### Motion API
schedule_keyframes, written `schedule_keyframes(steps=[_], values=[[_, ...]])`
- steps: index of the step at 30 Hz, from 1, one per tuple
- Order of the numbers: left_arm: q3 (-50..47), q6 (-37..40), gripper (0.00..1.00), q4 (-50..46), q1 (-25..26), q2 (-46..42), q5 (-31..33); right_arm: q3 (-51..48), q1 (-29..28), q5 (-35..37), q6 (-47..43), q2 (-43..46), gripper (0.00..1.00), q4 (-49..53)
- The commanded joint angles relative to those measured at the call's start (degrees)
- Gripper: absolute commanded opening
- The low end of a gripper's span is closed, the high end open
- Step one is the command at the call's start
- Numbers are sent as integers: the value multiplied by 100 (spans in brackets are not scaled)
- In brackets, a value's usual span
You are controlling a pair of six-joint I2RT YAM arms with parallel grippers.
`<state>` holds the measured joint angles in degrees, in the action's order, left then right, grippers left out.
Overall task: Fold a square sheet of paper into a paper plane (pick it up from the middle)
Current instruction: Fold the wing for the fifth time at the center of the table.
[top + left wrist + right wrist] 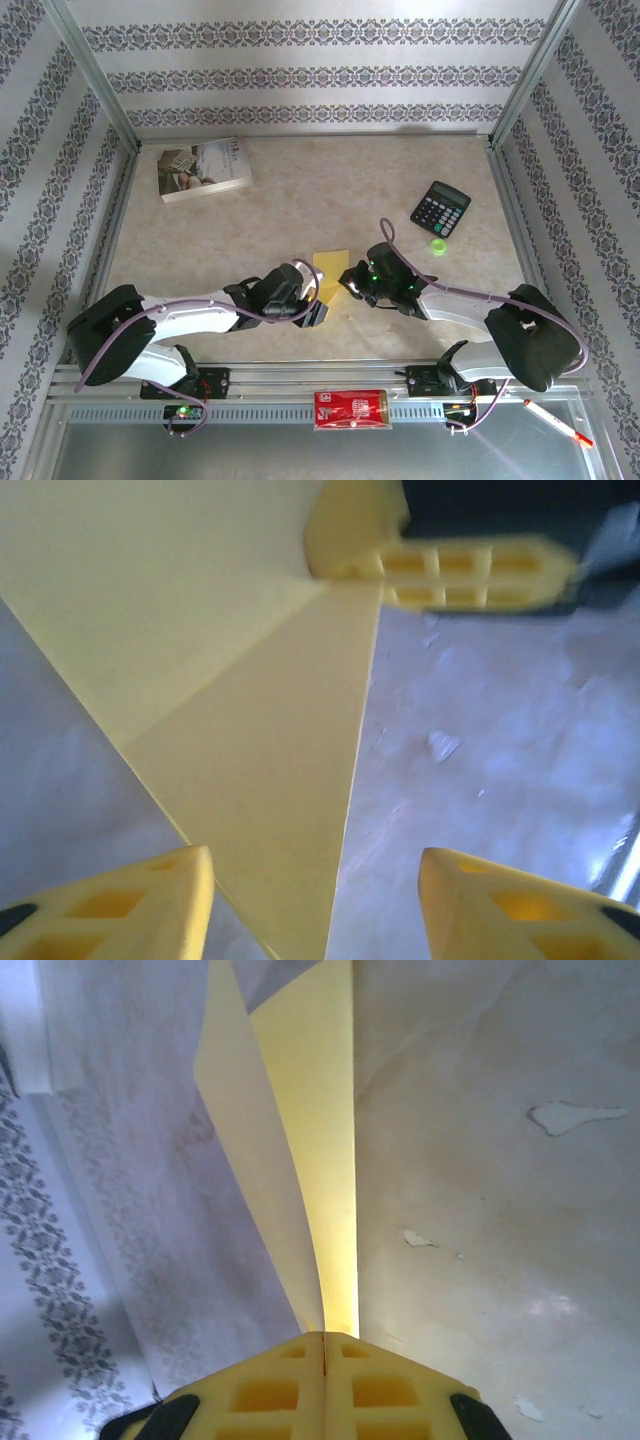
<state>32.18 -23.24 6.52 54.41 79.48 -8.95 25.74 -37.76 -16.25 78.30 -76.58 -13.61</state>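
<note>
The square sheet of paper (331,266) sits dead centre in the overhead shot, partly folded with a diagonal crease. At the bottom of the left wrist view, the left gripper (315,870) gapes wide, straddling the paper's point. Further up, the right gripper (323,1345) is pinched tight on the paper's edge. I'd press the crease flat with the left while the right holds firm, otherwise it'll probably skew.
</note>
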Motion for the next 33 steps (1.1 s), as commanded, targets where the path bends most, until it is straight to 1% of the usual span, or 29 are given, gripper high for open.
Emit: schedule_keyframes(steps=[1,4,7,11,18,22,29,33], values=[[43,778,59,373,334,91,1027,-69,-61,195,458,103,2,-133],[202,1061,61,376,533,325,1288,-59,-81,209,548,84,2,-147],[462,1295,62,255,648,633,1420,-33,-96,193,576,32,2,-161],[728,1527,58,175,719,929,1643,-9,-125,146,604,-82,2,-258],[842,1656,45,252,720,1121,1867,-55,-136,106,658,-215,2,-419],[880,1669,33,254,719,1194,1894,-59,-139,96,660,-254,2,-463],[847,1613,14,350,712,1246,1897,-68,-169,98,680,-287,6,-527],[792,1536,9,401,702,1236,1884,-84,-160,122,668,-240,8,-513]])
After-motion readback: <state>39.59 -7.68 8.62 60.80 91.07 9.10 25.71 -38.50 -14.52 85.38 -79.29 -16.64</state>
